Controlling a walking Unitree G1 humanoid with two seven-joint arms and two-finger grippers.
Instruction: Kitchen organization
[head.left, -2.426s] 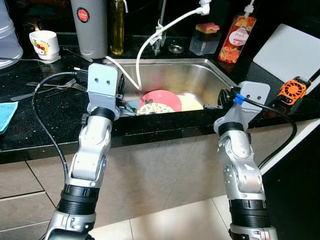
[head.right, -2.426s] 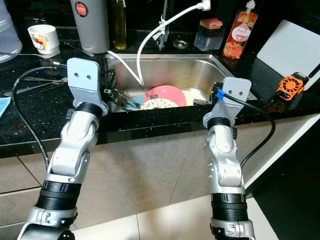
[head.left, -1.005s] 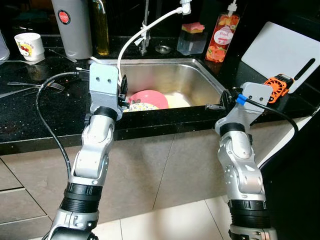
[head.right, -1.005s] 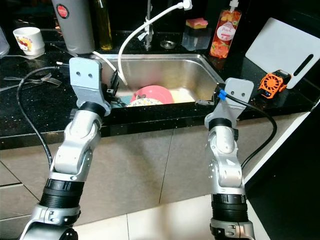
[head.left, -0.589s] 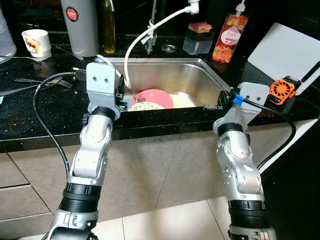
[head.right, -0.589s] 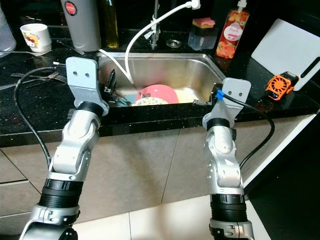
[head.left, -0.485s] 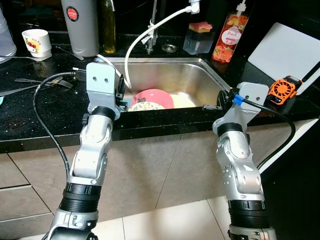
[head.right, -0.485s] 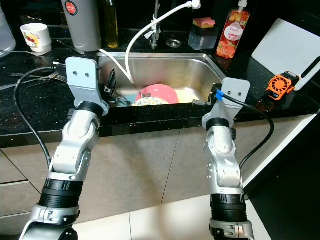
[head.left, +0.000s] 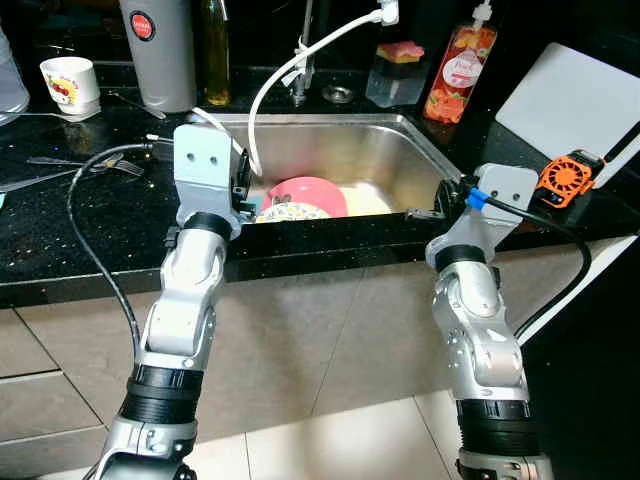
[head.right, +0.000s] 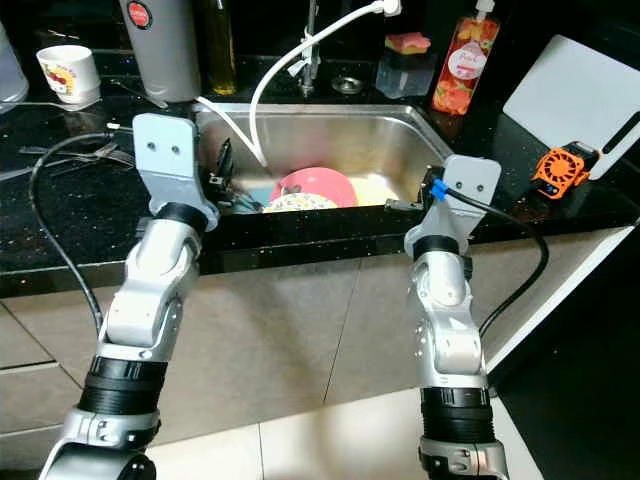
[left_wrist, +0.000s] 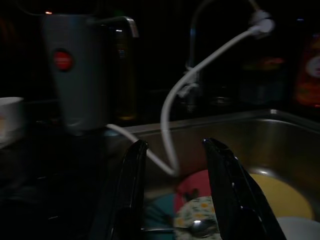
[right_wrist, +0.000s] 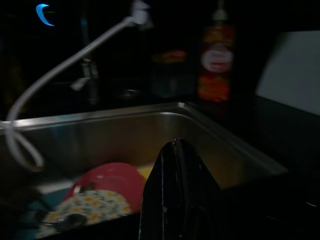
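A steel sink (head.left: 360, 150) holds a pink plate (head.left: 312, 192), a floral plate (head.left: 285, 212) in front of it, a yellow plate (head.left: 368, 203) to the right and a spoon (left_wrist: 192, 227). My left gripper (left_wrist: 175, 145) is open and empty, hovering at the sink's left front corner (head.right: 222, 170) above the floral plate. At the sink's right front edge my right gripper (right_wrist: 175, 147) is shut on nothing, pointing in over the rim (head.left: 425, 212). A white hose (head.left: 270, 100) curves from the tap down into the basin.
On the black counter stand a mug (head.left: 69, 85), a grey flask (head.left: 158, 50), an oil bottle (head.left: 213, 50), a sponge holder (head.left: 393, 75) and a soap bottle (head.left: 447, 75). Forks (head.left: 70, 165) lie at the left. A white cutting board (head.left: 575, 105) and an orange fan (head.left: 568, 180) are at the right.
The head camera has drawn back and shifted a little, so the whole picture moved. Both grippers keep their places at the sink's front edge, and the dishes lie as before.
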